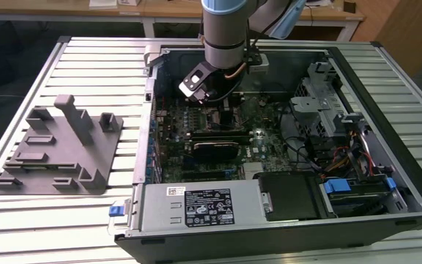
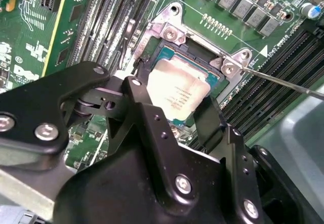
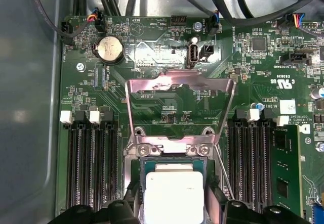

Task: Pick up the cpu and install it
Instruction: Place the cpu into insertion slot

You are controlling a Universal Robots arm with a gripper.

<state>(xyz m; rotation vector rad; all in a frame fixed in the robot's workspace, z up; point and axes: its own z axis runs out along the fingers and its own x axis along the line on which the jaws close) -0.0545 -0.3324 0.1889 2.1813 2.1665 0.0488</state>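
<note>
Black fingers of the gripper straddle the cpu at two opposite edges without gripping it, the jaws half open. The silvery chip lies level inside the socket frame; I cannot tell if it is fully seated. Just beyond, the load plate stands open and its thin lever angles off to one side. Memory slots run close along both flanks, leaving little side room. Farther out, the arm reaches down into the open computer case. The grey fixture block sits well apart on the slatted table.
</note>
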